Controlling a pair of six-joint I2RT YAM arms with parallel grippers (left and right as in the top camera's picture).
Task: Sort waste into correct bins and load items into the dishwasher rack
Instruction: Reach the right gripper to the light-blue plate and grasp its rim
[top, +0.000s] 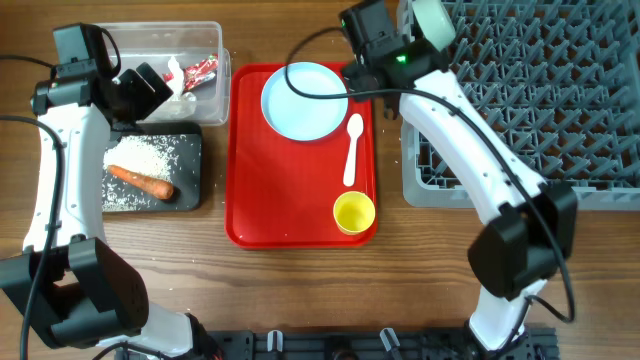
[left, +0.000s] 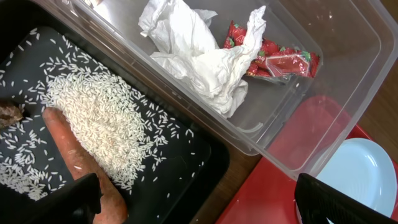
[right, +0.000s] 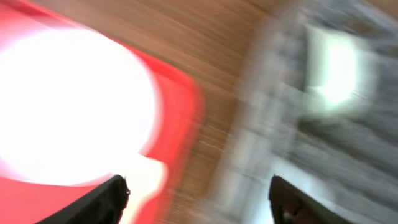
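A: So, how far along?

B: Waste looks sorted. Crumpled white wrapper (left: 199, 62) and red snack wrapper (left: 280, 62) sit in the clear tub (left: 348, 81). Rice (left: 99, 118), carrot (left: 78, 158) and brown scrap (left: 9, 115) sit in the black tray (left: 186, 168). Plate (top: 305, 100), spoon (top: 353, 150) and yellow cup (top: 353, 212) lie on the red tray (top: 290, 190), not in the rack (top: 540, 90).

A: Grippers?

B: Left gripper (left: 199, 193) spread apart, empty, over the bins. Right gripper (right: 199, 186) also apart, between plate and rack, view smeared. Pale green bowl (top: 432, 20) half hidden at the rack. Blue bowl unseen.

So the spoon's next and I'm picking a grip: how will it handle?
The white spoon looks thin, likely light and stiff. Lying flat on the smooth red tray, it may slide rather than lift.
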